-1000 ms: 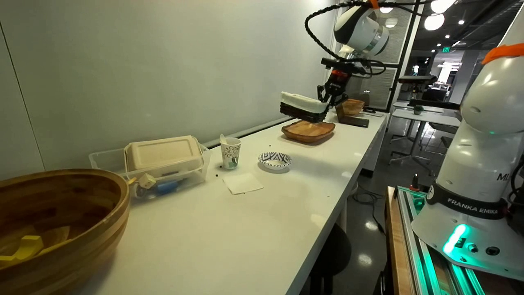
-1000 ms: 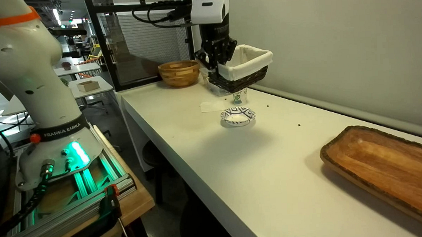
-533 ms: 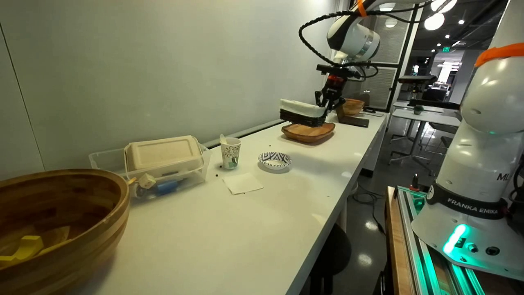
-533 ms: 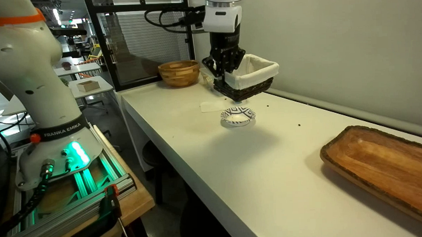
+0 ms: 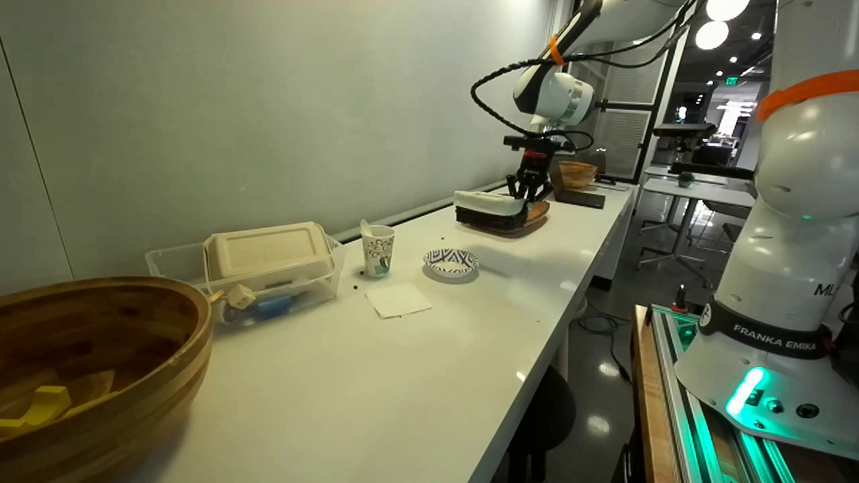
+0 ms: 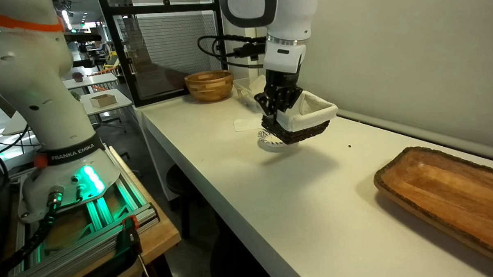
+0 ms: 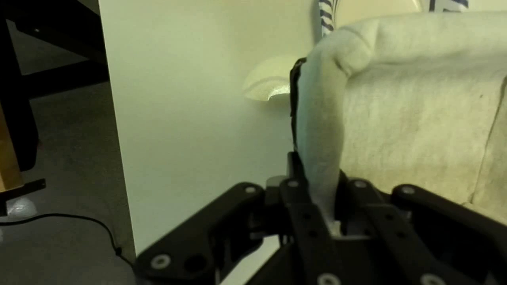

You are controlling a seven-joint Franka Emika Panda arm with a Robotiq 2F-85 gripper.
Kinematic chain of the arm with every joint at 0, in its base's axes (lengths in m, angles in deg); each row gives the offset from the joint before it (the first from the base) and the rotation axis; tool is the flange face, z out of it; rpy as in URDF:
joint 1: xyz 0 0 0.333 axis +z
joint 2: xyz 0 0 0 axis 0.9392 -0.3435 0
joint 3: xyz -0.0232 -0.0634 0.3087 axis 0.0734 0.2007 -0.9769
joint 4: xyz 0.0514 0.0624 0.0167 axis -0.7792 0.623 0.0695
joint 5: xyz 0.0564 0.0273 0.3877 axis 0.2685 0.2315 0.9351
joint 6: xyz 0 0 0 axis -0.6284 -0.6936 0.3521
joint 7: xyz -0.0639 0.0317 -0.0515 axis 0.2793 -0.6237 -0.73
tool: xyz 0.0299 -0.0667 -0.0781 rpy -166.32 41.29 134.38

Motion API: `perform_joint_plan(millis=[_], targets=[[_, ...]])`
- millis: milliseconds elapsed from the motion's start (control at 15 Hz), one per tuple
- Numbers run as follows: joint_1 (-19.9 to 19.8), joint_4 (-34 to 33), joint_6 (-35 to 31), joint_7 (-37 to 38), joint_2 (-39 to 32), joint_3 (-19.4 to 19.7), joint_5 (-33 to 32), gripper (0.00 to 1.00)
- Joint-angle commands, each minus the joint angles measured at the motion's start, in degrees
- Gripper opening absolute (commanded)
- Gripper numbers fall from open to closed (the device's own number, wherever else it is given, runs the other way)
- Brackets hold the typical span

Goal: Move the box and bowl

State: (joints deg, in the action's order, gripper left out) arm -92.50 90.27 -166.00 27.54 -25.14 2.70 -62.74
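End effector (image 7: 320,178) clamped narrow on one side of the box (image 6: 307,120), pale rim pinched. Box held above the bench (image 6: 240,184), its body reaching from the end effector toward the wall (image 6: 400,67). In an exterior view, dish (image 6: 267,139) partly hidden behind it. Bowl (image 6: 210,90) on the bench, well apart from box and end effector.

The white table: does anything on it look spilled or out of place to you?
Yes, slightly: small dark specks lie scattered on the table, some near the patterned cup and white napkin. They could be stray crumbs, but are too small to tell. The cup itself stands upright.
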Motion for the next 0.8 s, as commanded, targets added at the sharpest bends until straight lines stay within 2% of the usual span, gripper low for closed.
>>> perform_joint_plan(millis=[0,467,733], targets=[[-0.7,-5.4,-1.9,-0.8,-7.7,-0.2,2.4,0.04],[-1.8,-11.0,-13.2,-3.3,-17.4,-2.2,3.7,0.04],[-2.9,-13.5,-14.3,-3.6,-21.2,-4.0,5.6,0.04]])
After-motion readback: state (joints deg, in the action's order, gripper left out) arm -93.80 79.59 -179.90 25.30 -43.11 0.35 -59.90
